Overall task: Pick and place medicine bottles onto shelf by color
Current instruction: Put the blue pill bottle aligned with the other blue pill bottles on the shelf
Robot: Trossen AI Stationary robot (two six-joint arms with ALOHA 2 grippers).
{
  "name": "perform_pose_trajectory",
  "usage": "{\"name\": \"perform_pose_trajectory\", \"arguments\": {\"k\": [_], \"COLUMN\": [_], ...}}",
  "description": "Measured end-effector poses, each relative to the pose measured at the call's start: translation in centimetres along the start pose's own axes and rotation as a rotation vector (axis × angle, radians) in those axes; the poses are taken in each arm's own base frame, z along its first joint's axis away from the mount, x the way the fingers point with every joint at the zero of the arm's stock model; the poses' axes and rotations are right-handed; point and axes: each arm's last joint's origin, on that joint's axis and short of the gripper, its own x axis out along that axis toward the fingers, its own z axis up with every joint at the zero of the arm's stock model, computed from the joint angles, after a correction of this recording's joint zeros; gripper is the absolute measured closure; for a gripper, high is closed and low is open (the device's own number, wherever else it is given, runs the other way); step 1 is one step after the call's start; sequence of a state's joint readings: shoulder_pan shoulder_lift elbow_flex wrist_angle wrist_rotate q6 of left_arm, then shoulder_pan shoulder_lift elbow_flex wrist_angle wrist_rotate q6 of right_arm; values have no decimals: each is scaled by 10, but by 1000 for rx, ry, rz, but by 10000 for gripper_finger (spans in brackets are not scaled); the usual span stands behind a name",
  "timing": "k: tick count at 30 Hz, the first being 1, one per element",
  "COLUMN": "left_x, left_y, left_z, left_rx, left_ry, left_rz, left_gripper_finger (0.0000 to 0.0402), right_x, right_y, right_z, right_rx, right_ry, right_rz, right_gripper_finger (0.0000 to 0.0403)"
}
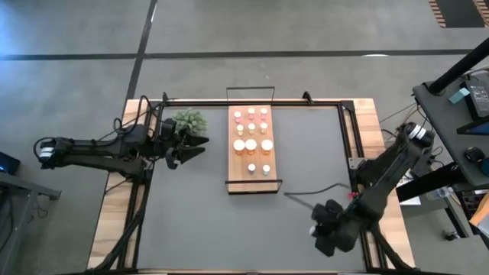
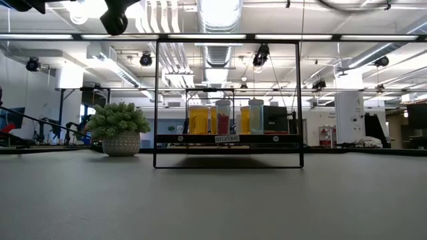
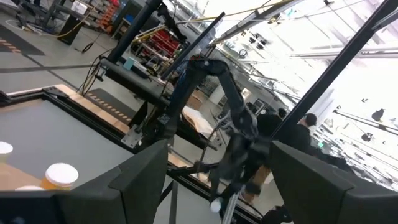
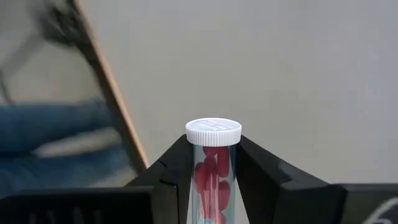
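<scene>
While the right pincer (image 4: pixel 214 180) pinches a clear bottle (image 4: pixel 213 168) of red pills just below its white cap (image 4: pixel 213 131), the light, rigid, slippery cylinder sits upright between the fingers; the left pincer (image 1: pixel 200 147) waits spread.

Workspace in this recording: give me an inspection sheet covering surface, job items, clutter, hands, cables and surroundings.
Surface: dark grey table mat inside a light-wood border; black frame rails along its edges.
Job's things: shelf at the table's middle, carrying about a dozen white-capped bottles in rows; one clear bottle of red pills is off the shelf.
Clutter: green potted plant left of the shelf.
Hands: right hand at the table's near right, shut on the bottle of red pills; left hand open, beside the plant.
Cables: a thin cable loops out above the mat from the right arm.
Surroundings: concrete floor, equipment stands; a person behind the right arm in the left wrist view.
</scene>
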State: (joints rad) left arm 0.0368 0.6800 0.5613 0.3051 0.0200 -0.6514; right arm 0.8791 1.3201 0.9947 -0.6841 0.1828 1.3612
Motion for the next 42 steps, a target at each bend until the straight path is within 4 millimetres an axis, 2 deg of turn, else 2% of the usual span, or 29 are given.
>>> {"name": "perform_pose_trajectory", "arguments": {"k": [5,10,16,22,25,33,38,42], "left_x": [1,2,5,11,17,33,34,29], "left_y": [1,-2,-7,-5,-2,9,8,5], "left_z": [-1,3,10,8,3,-8,-4,4], "left_rx": [9,113,326,427,425,428,435,509], "left_ry": [3,-36,-134,-136,-106,-58,-88,-151], "left_rz": [2,-25,-72,-64,-51,34,77,153], "left_gripper_finger": [139,139,139,139,139,139,139,139], "right_x": [-49,-84,-111,-138,-139,-100,-92,-87], "right_y": [-8,-20,-12,-12,-13,-6,-5,-5], "right_z": [25,61,124,197,231,320,355,370], "right_rx": [5,-38,-180,-173,-184,-308,-367,-408], "right_ry": [-344,-645,-960,-1213,-1244,-1236,-1237,-1213], "right_rz": [87,50,47,15,2,-19,45,118], "right_gripper_finger": [307,306,306,306,306,306,306,306]}}
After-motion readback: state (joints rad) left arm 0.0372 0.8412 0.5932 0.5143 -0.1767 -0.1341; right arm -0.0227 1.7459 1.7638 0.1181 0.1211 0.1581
